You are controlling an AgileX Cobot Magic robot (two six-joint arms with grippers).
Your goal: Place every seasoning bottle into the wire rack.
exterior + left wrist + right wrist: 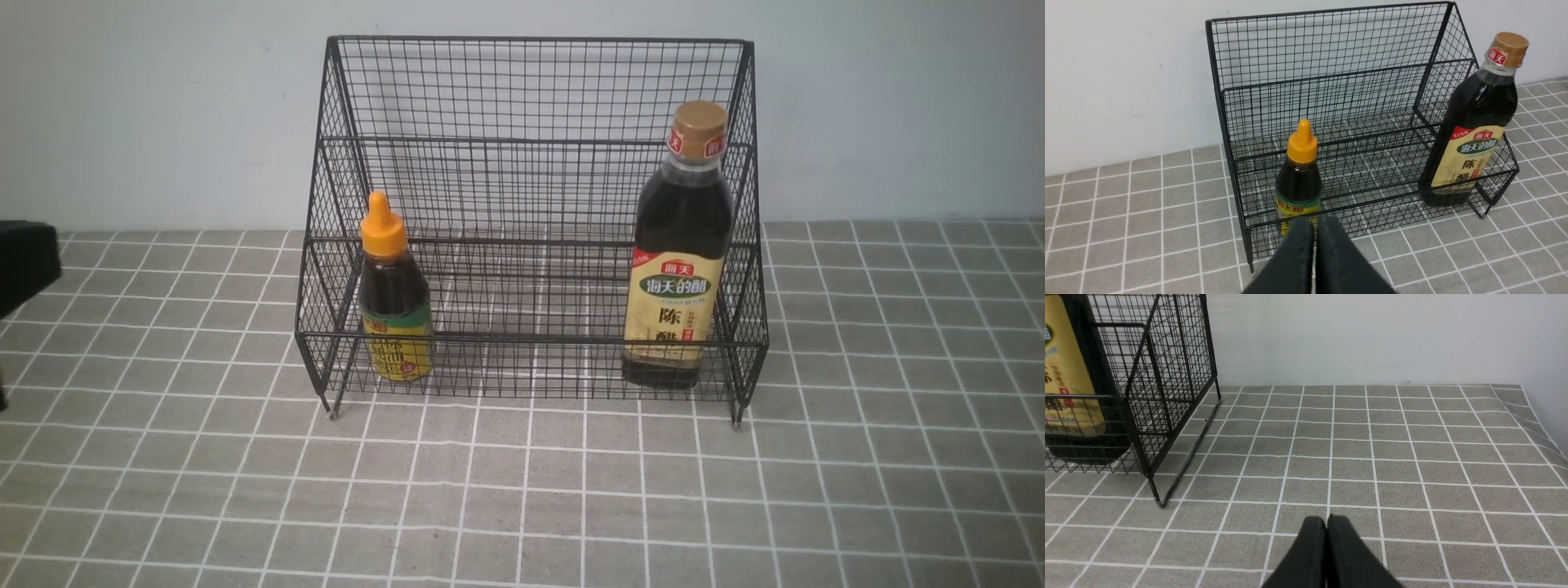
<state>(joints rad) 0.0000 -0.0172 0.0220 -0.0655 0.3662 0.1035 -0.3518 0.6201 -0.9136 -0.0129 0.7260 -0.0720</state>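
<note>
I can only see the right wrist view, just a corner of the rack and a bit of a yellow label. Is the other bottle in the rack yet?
Observer: Yes. The short orange-capped bottle stands upright on the lower tier of the wire rack, at its left end.
Operator: And the one I partly see?
Observer: That is the tall tan-capped bottle, upright on the same tier at the right end.
Operator: Is the left end effector holding anything?
Observer: No. The left end effector is shut and empty, in front of the rack.

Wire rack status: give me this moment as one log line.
wire rack: both bottles on lower tier | short bottle: left, upright | tall bottle: right, upright | left gripper: shut, empty | right gripper: shut, empty
</note>
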